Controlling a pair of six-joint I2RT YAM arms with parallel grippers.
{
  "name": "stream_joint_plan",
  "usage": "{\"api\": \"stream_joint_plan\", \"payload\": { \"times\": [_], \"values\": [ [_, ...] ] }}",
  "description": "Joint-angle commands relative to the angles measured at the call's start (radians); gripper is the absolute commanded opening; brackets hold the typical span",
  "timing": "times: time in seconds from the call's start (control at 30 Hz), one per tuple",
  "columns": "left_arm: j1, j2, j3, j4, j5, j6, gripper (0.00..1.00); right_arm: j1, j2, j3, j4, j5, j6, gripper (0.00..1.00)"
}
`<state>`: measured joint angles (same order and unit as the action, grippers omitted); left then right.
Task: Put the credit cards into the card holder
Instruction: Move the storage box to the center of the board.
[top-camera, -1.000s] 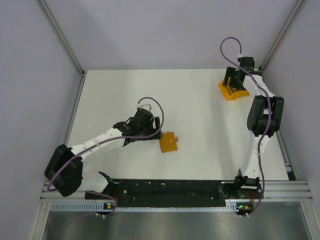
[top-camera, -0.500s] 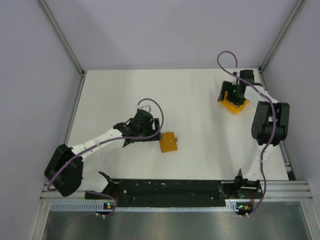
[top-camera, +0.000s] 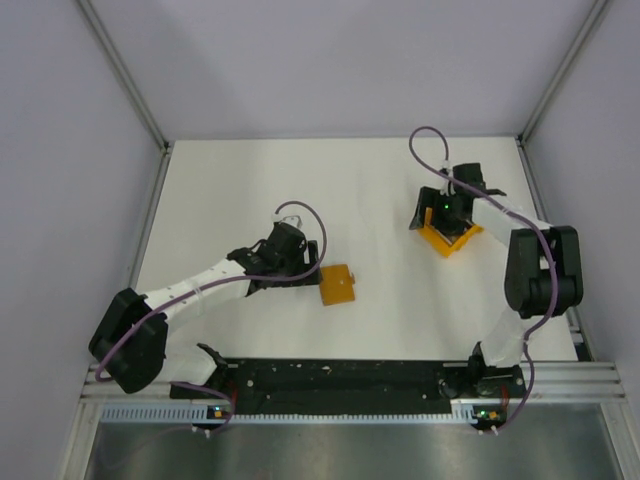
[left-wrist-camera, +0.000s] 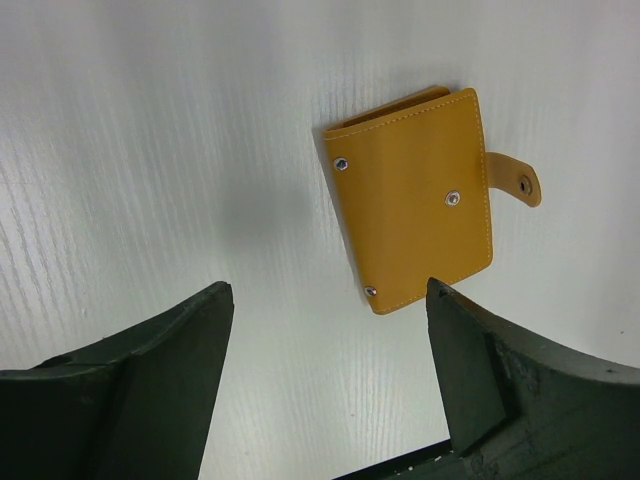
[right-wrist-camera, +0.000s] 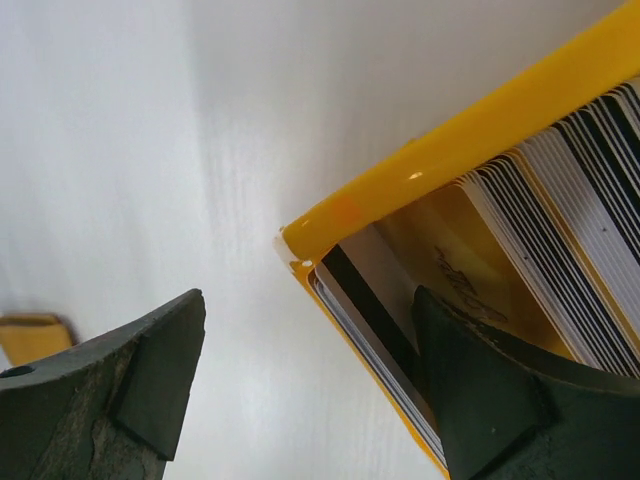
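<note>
Cards, thin striped plastic, are waiting in orange plastic bin, none loaded.
Mustard folding card holder, eight o'clock from it, is lying folded; left claw, right claw gaping wide.

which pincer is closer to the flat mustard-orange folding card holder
Left. The left pincer sits open right beside the mustard-orange folding card holder. The right pincer is far across the table, over the bright orange plastic bin of striped plastic cards.

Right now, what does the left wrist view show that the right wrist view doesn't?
Only left wrist: the closed card holder in full, ahead of the open left tool. Only right wrist: the orange bin holding the credit cards on edge, open right tool straddling its corner. Both: the white table; a mustard sliver at the right wrist view's edge may be the holder.
</note>
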<state>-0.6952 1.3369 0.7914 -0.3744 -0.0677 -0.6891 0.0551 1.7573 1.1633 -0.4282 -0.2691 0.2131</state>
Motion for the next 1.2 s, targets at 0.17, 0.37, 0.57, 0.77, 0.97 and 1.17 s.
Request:
{"api": "stream_joint_plan", "payload": {
  "times": [0.17,0.37,0.57,0.77,0.97,1.17],
  "values": [
    [0.003,-0.03,0.003,0.031,0.0,0.003,0.82,0.184,-0.122,-0.103,0.108,0.031,0.244,0.84],
    [0.003,-0.027,0.003,0.029,-0.001,0.007,0.82,0.279,-0.122,-0.123,0.166,0.059,0.334,0.84],
    [0.002,-0.027,0.008,0.029,-0.003,0.005,0.82,0.301,-0.119,-0.096,0.164,0.07,0.342,0.84],
    [0.005,-0.018,0.011,0.032,-0.001,0.007,0.82,0.301,-0.148,-0.042,0.132,0.082,0.267,0.85],
    [0.005,-0.016,0.014,0.026,-0.009,0.008,0.82,0.302,-0.211,0.013,0.045,0.149,0.129,0.87],
    [0.005,-0.01,0.023,0.026,-0.006,0.007,0.82,0.279,-0.248,-0.039,0.026,0.231,0.103,0.9]
  ]
}}
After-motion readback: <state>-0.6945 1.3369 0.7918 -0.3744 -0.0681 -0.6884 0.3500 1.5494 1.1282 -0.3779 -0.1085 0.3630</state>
